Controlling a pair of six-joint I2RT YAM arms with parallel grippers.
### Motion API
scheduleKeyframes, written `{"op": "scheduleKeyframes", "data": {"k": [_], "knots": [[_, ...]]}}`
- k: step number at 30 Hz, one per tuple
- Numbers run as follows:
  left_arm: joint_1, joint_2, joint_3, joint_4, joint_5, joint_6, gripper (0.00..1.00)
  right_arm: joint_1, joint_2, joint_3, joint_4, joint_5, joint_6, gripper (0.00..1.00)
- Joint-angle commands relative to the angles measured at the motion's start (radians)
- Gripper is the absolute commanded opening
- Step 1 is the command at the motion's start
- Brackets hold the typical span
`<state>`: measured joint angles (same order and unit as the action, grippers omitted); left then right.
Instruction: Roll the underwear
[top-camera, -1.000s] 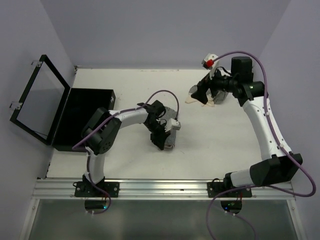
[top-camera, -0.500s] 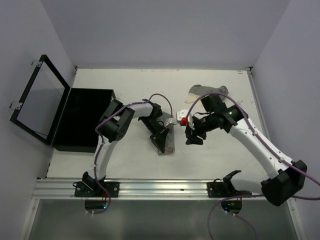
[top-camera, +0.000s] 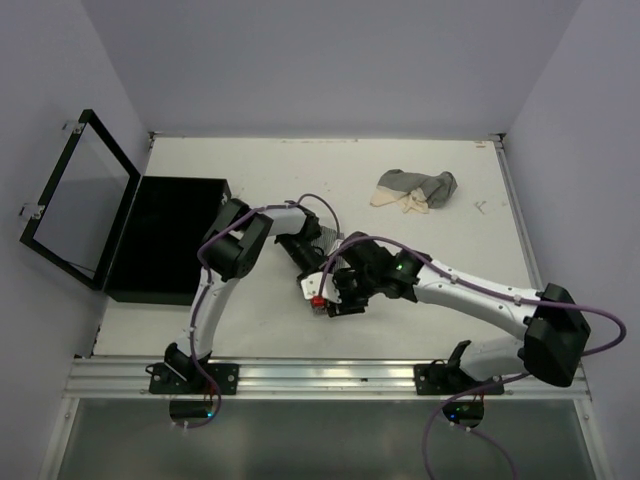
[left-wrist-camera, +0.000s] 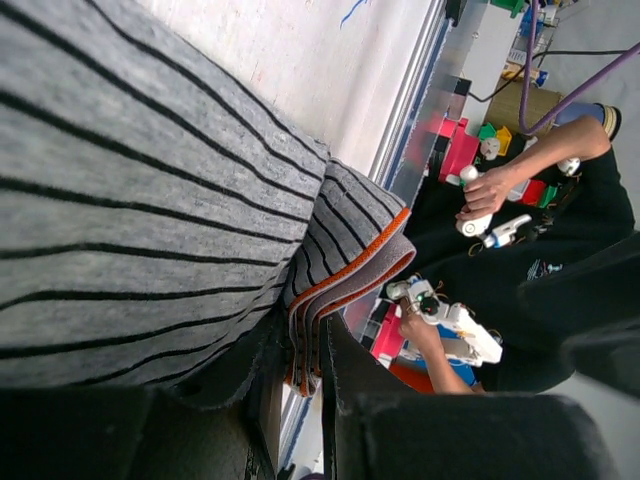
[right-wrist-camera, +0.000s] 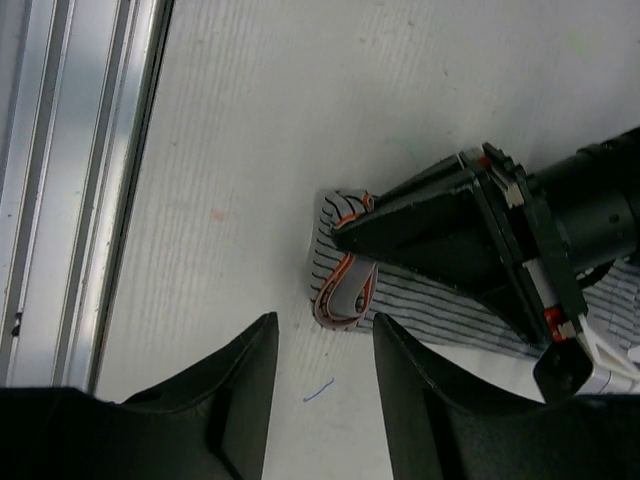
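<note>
On the white table (top-camera: 260, 170): underwear (top-camera: 415, 188), a black box (top-camera: 170, 230); lilac walls (top-camera: 330, 60) around.

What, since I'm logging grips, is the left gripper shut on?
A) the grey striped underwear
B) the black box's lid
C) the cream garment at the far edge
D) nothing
A: the left wrist view shows the left gripper pinching the folded, orange-banded edge of the grey striped underwear.
</note>
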<state>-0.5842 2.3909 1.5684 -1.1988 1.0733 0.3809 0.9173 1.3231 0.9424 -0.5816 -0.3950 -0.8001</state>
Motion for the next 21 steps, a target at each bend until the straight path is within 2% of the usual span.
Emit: {"op": "scheduleKeyframes", "data": {"k": [1, 6, 10, 13, 17, 21], "knots": [[0.018, 0.079, -0.036, 0.195, -0.289, 0.021, 0.02, 0.057, 0.045, -0.02, 0.133, 0.088, -0.039, 0.48], [0.037, 0.065, -0.056, 0.223, -0.294, -0.004, 0.02, 0.06, 0.088, -0.096, 0.271, 0.16, -0.066, 0.51], [0.073, 0.062, -0.068, 0.228, -0.314, 0.003, 0.02, 0.057, 0.117, -0.108, 0.296, 0.189, -0.073, 0.61], [0.095, 0.073, -0.054, 0.209, -0.32, 0.021, 0.02, 0.046, 0.152, -0.062, 0.249, 0.15, -0.097, 0.64], [0.115, 0.076, -0.044, 0.199, -0.337, 0.041, 0.02, 0.038, 0.215, 0.044, 0.126, 0.071, -0.136, 0.74], [0.138, 0.108, -0.019, 0.179, -0.34, 0.059, 0.02, 0.012, 0.275, 0.12, 0.086, 0.03, -0.137, 0.77]]}}
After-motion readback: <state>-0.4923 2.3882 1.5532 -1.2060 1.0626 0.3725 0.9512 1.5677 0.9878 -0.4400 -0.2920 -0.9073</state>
